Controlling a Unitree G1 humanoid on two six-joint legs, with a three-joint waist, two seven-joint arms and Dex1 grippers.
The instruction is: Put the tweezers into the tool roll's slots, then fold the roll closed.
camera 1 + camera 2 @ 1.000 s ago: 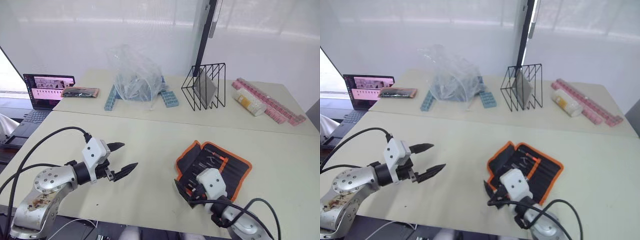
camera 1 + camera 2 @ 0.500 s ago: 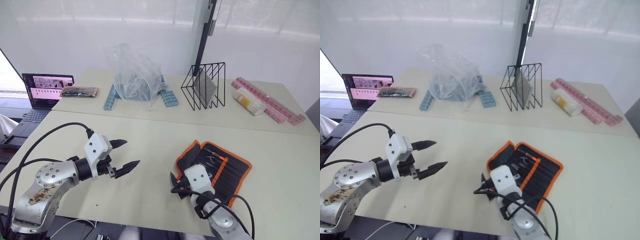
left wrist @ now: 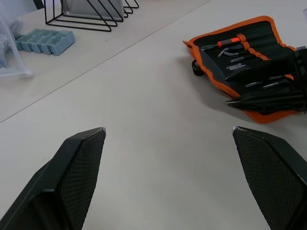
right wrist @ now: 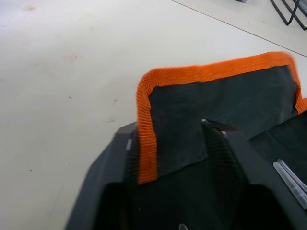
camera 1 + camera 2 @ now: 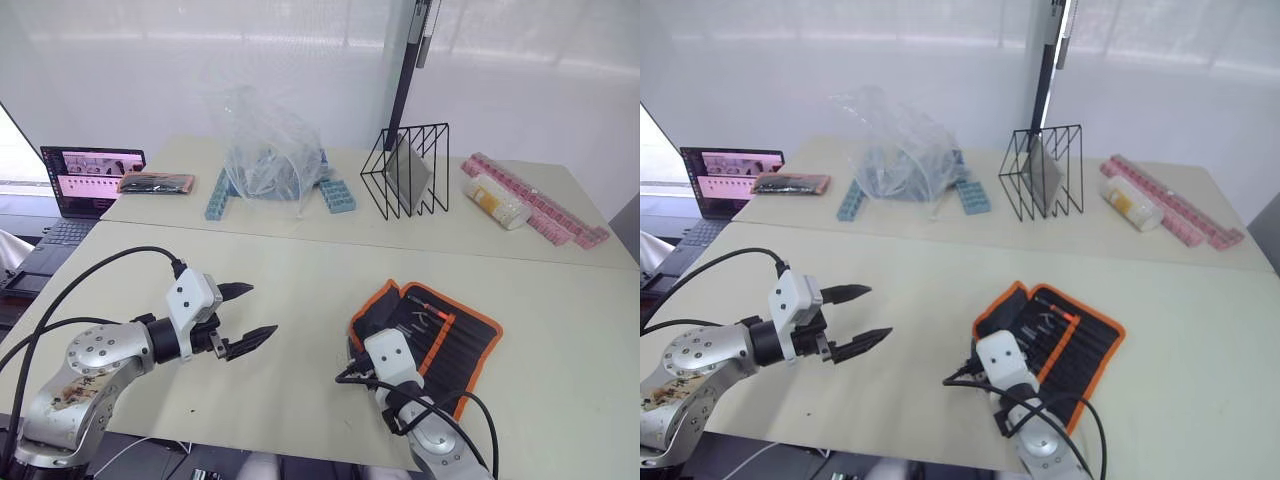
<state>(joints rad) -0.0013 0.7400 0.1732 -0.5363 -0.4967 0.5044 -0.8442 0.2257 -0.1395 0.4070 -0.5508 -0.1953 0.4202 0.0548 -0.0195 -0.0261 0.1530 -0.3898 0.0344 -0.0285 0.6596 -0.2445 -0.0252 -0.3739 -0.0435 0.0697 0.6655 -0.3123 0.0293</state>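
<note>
The right gripper (image 4: 168, 143) is closing on the near left flap of the tool roll (image 5: 440, 335). In the right wrist view its two black fingers (image 4: 225, 158) stand apart on both sides of the orange-trimmed edge, and this corner of fabric is lifted from the table (image 5: 300, 290). The rest of the roll lies open and flat just beyond and to the right of this gripper. The orange strip (image 3: 240, 40) runs across the inner face of the roll. Several slim tweezers (image 3: 235, 57) sit in the slots (image 3: 261, 84) on the left side of the strip; their number is not clear.

The left gripper (image 5: 240, 318) is above the bare table, well apart from the roll and to its left. Its two pointed fingers (image 5: 252, 340) are spread wide with nothing between them, and they point toward the roll.

On the far side of the table, beyond both grippers, there is a black wire rack (image 5: 408, 170) with a grey plate inside. To the left of the rack lies a crumpled clear plastic bag (image 5: 268, 150) over some light blue block strips (image 5: 338, 195). To the right of the rack lie a white bottle (image 5: 497, 203) on its side and pink block strips (image 5: 545, 205). Far beyond the left gripper, at the left edge, stands an open laptop (image 5: 88, 180), and beside it lies a flat dark package (image 5: 155, 183).
</note>
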